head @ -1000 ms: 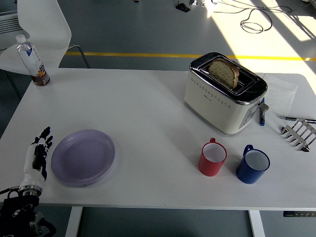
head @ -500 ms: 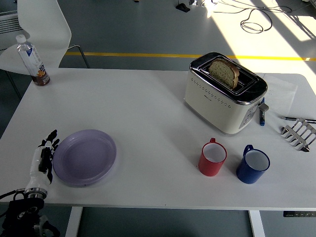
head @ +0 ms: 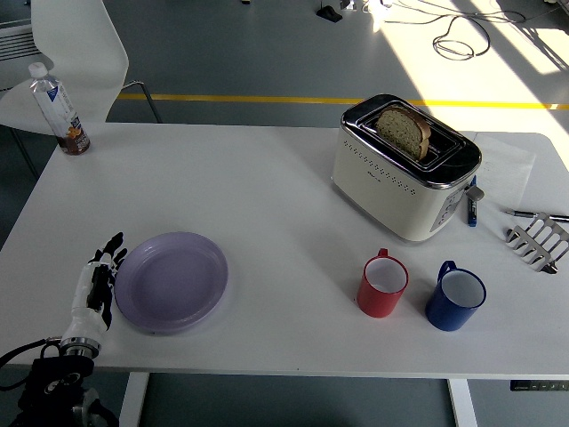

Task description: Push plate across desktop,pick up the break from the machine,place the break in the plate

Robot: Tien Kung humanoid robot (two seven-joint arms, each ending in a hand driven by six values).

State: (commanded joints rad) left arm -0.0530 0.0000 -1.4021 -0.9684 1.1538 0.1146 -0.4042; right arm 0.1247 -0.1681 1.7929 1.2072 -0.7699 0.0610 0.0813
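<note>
My left hand point(head: 99, 283) lies flat on the table point(head: 267, 196) with its fingers stretched out and holding nothing, their side against the left rim of the lilac plate point(head: 171, 281). Compared with half a second ago, hand and plate have both slid to the right, towards the table's middle; everything else stands where it did. My right hand is out of view. Well apart, at the far right, the cream toaster point(head: 404, 167) holds a slice of bread point(head: 404, 130) upright in its slot. In front of it are a red mug point(head: 383, 284) and a blue mug point(head: 455, 297). A bottle point(head: 60, 109) stands at the far left corner; its label is too small for me to read, and I see no other legible writing.
</note>
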